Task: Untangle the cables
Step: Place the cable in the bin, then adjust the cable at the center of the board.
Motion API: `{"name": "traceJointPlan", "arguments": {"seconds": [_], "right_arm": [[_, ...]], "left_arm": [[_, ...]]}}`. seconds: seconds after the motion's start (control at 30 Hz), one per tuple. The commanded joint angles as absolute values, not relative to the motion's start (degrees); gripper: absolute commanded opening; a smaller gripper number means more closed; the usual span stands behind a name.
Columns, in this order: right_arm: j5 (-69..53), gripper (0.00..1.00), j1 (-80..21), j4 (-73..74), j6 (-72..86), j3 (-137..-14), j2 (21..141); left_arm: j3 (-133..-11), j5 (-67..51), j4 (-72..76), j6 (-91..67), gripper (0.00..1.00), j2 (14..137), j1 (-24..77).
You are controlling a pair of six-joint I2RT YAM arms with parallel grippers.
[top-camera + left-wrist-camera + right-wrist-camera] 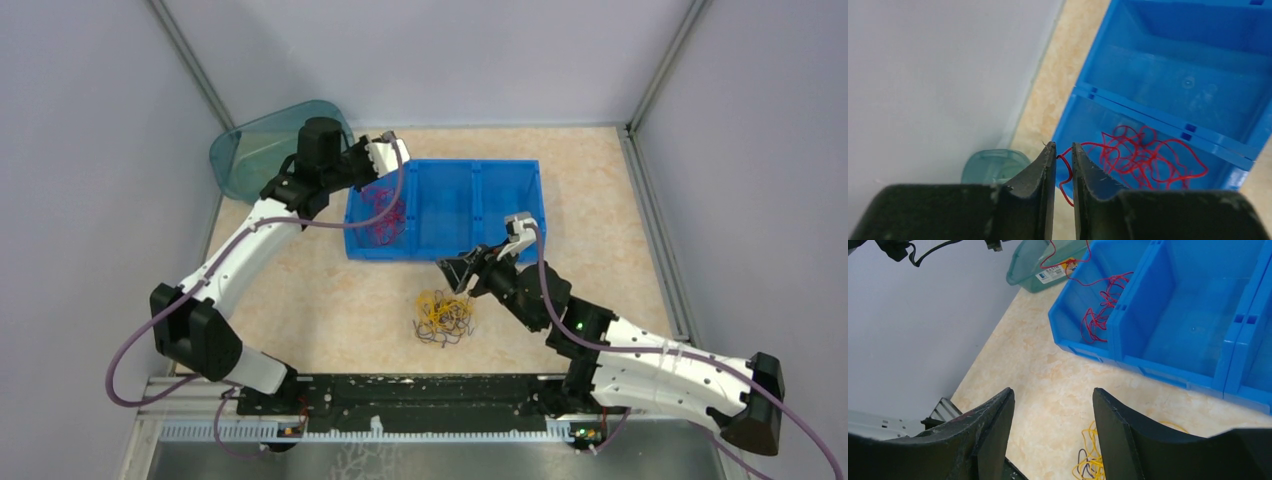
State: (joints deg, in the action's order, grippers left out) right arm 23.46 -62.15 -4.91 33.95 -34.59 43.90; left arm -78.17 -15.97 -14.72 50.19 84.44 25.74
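A bunch of curly red cables lies in the left compartment of the blue bin. My left gripper hangs over that compartment's left wall. In the left wrist view its jaws stand a narrow slit apart, and a loop of red cable runs loosely through the gap. A tangle of yellow and dark cables lies on the table in front of the bin. My right gripper hovers high above and behind it, open and empty, with the yellow tangle under its right finger.
The bin's middle compartment holds nothing. A teal translucent container stands at the back left, beside the bin. Grey walls close in the table on the left, the back and the right.
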Motion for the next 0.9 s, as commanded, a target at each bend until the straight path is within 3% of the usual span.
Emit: {"name": "traceJointPlan", "arguments": {"seconds": [0.0, 0.1, 0.37, 0.5, 0.63, 0.87], "right_arm": [[25.2, 0.59, -62.6, -5.7, 35.2, -34.0, 42.2], [25.5, 0.59, -62.6, -5.3, 35.6, -33.8, 41.9], [25.9, 0.59, -62.6, -4.2, 35.7, -33.8, 41.7], [26.0, 0.59, -62.6, -2.5, 36.2, -33.7, 41.5], [25.6, 0.61, -62.6, 2.2, 37.7, -33.9, 42.2], [19.0, 0.63, -62.6, 8.6, 41.9, -28.6, 42.1]], "left_arm": [[-79.2, -16.6, -21.1, 43.7, 0.25, 86.9, 25.7], [-80.5, -16.9, -24.1, 43.4, 0.37, 88.8, 25.7], [-88.7, -15.8, -27.5, 43.3, 0.81, 93.6, 25.0], [-93.8, -17.6, -30.1, 42.8, 0.84, 94.4, 23.7], [-96.1, -23.7, -39.2, 44.4, 0.95, 93.9, 23.0], [-79.9, -35.0, -48.2, 49.1, 0.99, 82.9, 24.0]]}}
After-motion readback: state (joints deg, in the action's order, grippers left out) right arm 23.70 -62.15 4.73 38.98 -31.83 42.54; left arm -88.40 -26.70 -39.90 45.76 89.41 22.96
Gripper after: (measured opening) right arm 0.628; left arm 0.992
